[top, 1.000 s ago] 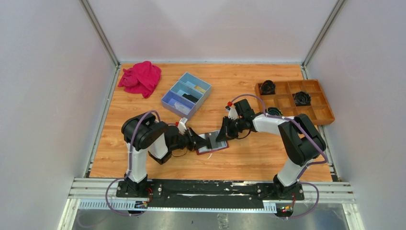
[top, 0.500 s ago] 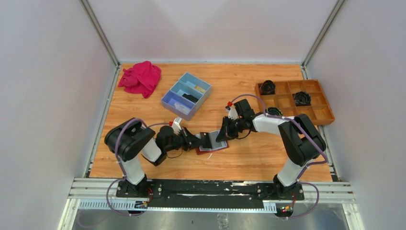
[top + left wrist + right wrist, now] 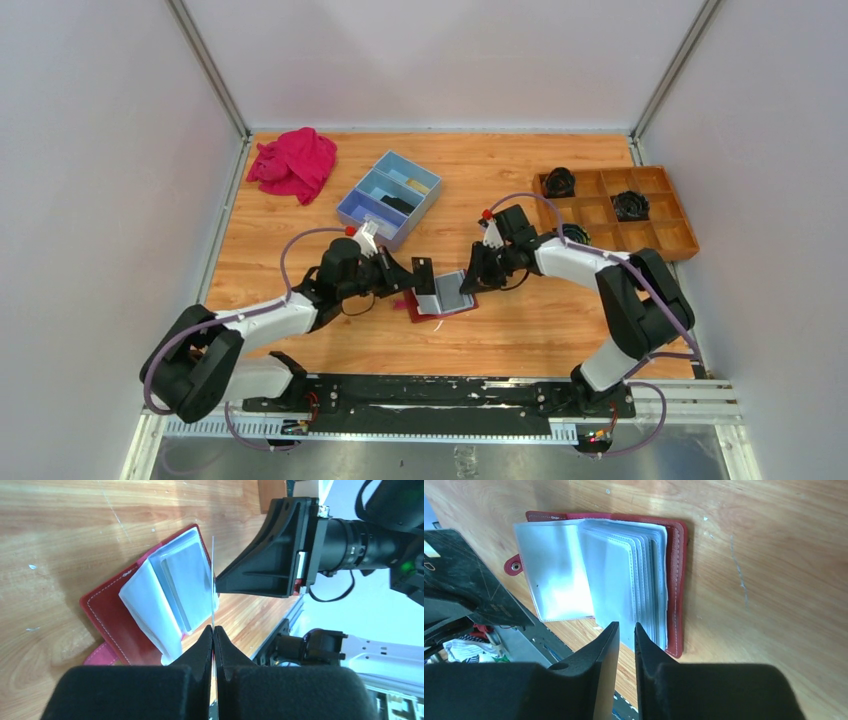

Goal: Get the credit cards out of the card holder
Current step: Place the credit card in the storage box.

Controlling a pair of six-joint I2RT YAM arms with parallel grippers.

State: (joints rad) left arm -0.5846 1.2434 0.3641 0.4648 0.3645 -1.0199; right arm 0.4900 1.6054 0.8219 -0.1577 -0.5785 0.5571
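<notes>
- While the left gripper (image 3: pixel 213 629) is squeezed tight, it pinches one thin card (image 3: pixel 423 270) by its end. The card is up off the table, over the left side of the card holder (image 3: pixel 678 570).
- The right gripper (image 3: pixel 626 630) has its two fingers a tiny bit apart. Nothing shows between them. Its tips are at the edge of the card holder's see-through pockets (image 3: pixel 554 580).
- The card holder lies open and flat on the table (image 3: pixel 774 555), between the two grippers. Its dark red cover is underneath, and the pockets are fanned out on top.
- A small pink-red strap (image 3: pixel 514 566) with a snap sticks out of the card holder on the side by the left gripper.
- A blue box (image 3: pixel 388 198) sits behind the card holder and to its left, well apart from it.
- A pink cloth (image 3: pixel 293 162) lies even farther from the card holder that way.
- A brown tray (image 3: pixel 680 235) sits behind the card holder and to its right.
</notes>
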